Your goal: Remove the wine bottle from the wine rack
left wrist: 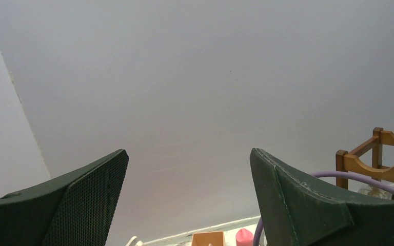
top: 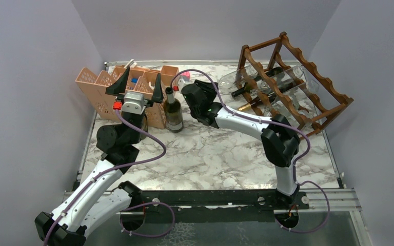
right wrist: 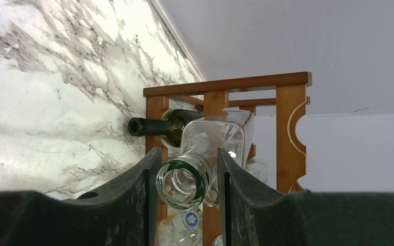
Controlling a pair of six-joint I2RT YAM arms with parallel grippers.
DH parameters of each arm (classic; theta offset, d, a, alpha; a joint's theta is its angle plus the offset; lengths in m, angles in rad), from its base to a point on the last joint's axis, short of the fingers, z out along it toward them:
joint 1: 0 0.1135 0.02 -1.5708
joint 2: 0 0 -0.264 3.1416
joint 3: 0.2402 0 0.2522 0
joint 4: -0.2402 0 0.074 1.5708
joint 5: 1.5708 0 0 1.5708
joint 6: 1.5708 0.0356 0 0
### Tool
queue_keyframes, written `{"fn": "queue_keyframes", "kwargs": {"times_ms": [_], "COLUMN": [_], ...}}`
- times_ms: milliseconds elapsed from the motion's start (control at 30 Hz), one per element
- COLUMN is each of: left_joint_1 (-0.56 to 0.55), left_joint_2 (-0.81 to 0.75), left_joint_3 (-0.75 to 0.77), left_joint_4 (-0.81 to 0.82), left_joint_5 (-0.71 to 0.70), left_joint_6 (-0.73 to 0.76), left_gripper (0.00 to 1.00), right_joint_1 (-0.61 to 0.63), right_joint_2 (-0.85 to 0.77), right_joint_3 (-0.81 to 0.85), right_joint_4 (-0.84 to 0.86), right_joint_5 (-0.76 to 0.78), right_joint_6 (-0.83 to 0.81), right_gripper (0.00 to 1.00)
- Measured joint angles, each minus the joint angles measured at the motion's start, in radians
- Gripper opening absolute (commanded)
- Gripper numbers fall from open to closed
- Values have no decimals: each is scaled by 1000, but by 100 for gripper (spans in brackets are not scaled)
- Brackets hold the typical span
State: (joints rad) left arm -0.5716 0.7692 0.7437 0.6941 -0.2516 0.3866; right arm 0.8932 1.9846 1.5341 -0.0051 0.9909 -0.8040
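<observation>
The dark reddish-brown wine rack [top: 315, 95] stands at the back right and also shows in the right wrist view [right wrist: 290, 118]. A clear wine bottle [top: 267, 77] is mostly drawn out of its top tier, neck pointing left. My right gripper [top: 216, 91] reaches in from the left. In the right wrist view the right gripper [right wrist: 188, 154] is shut on the clear bottle [right wrist: 208, 138] at its neck, the open mouth between the fingers. My left gripper [top: 139, 84] is raised over the peach organiser, open and empty, and the left wrist view shows the left gripper [left wrist: 189, 152] facing the back wall.
A dark bottle [top: 173, 110] stands upright on the marble table beside the peach-pink organiser [top: 95, 84]. Other bottles, two of them dark [right wrist: 154, 125], lie in the rack's lower tiers. The walls close in behind and to the right of the rack. A rack corner [left wrist: 385, 138] shows in the left wrist view.
</observation>
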Motion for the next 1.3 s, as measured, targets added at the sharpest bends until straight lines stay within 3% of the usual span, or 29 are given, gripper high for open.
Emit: {"fn": "queue_keyframes", "kwargs": {"times_ms": [467,833,1033,1300], "left_joint_1": [0,0,0,0], "left_joint_2": [0,0,0,0], "left_joint_3": [0,0,0,0], "left_joint_4": [0,0,0,0], "left_joint_5": [0,0,0,0], "left_joint_6": [0,0,0,0], "left_gripper": [95,95,95,95], "right_joint_1": [61,70,59,-21], "right_joint_2": [-41,-59,-69,-176], "right_joint_3": [26,2,77,117], "right_joint_4": [-19,168,-12,-261], "right_joint_5": [33,47,-3,-281], "right_joint_6": [34,-60,116,459], "right_gripper": [1,1,1,1]}}
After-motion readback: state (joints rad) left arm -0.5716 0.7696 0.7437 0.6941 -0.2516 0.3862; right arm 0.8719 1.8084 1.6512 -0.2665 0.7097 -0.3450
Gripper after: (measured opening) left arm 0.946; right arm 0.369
